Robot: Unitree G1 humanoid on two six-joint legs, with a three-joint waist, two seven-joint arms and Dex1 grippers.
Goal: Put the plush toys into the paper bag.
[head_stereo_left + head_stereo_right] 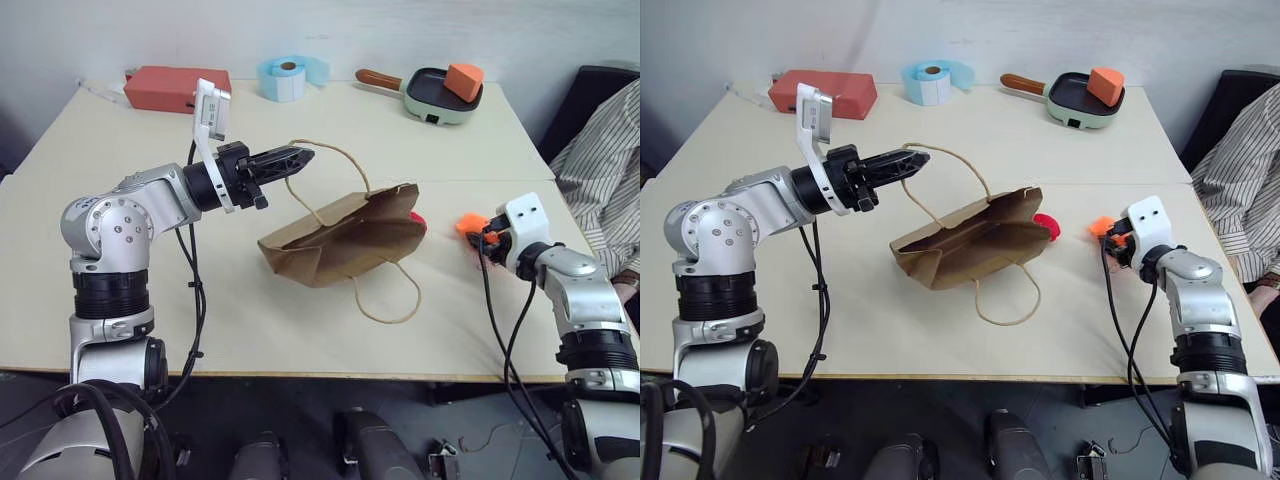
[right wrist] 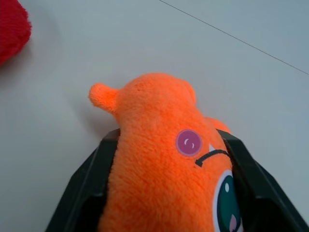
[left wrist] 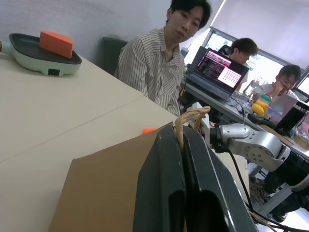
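Here, pale table (image 1: 330, 330) — left gripper (image 1: 297, 156) clamped on bag handle (image 1: 335, 152), right gripper (image 2: 169, 193) around orange fish (image 2: 164, 169).

table (image 1: 120, 300) | paper bag (image 1: 345, 240) | red box (image 1: 175, 87) | tape roll (image 1: 285, 78) | pan (image 1: 440, 98)

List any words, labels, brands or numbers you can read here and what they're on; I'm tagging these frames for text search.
No text can be read.
Red box: no lettering visible.
Roll of blue labels: blank.
Paper bag: plain brown, no print.
Laptop screen behind the table: a pink grid, too small to read.
Orange fish toy: stitched face only, no letters.
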